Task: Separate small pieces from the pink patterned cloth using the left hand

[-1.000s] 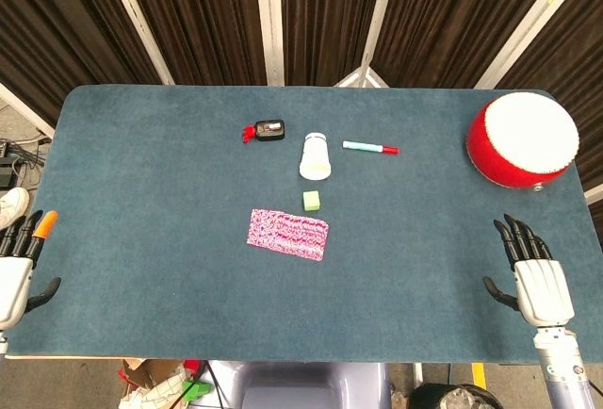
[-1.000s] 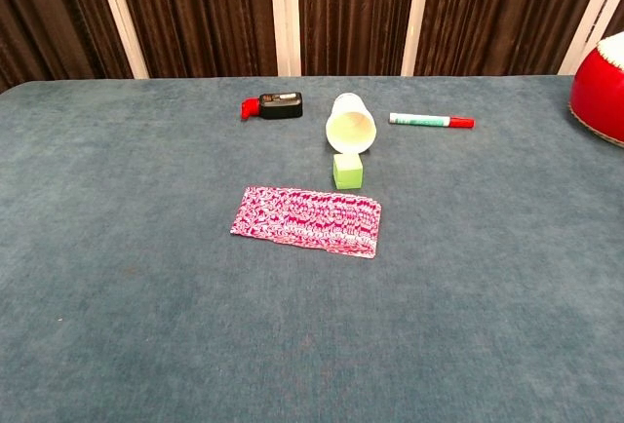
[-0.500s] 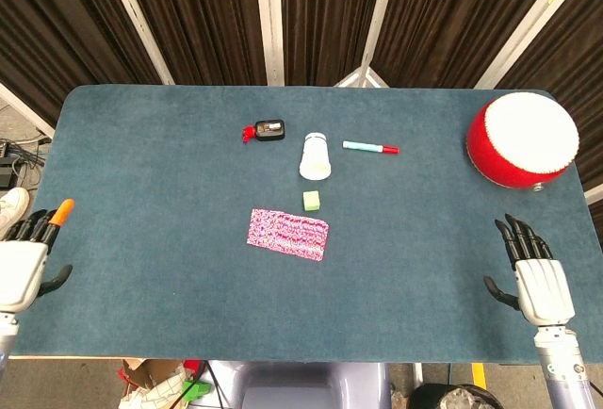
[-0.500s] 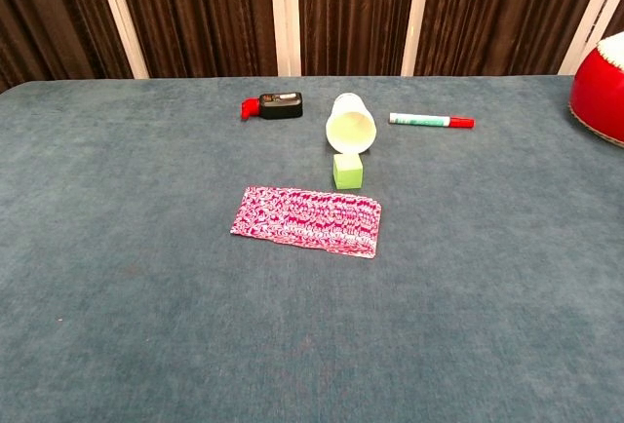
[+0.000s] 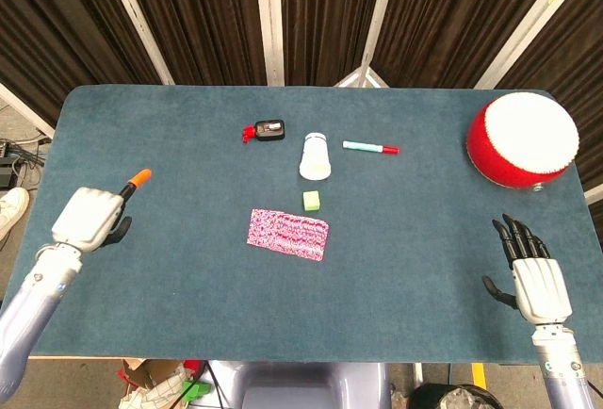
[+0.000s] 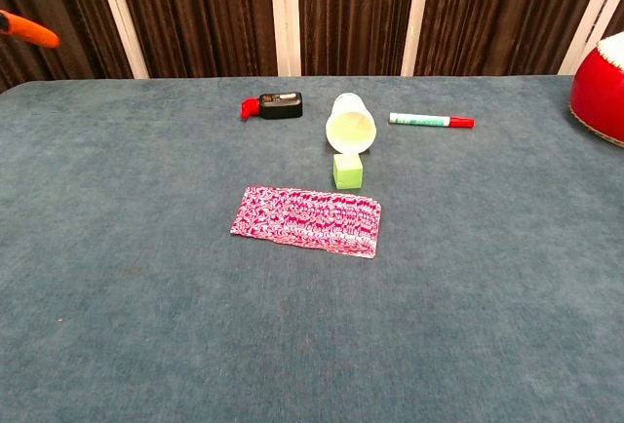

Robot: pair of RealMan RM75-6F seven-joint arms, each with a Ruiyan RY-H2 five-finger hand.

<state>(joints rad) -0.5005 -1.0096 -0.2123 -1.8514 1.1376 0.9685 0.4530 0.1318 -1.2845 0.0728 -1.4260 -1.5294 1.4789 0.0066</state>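
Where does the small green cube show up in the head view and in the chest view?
Head view: the green cube sits near the middle of the table, between the tipped white cup behind it and the pink patterned cloth in front.
Chest view: the green cube lies centre frame, just before the cup's open mouth, behind the cloth's right end.
Shared landmark: the white cup.
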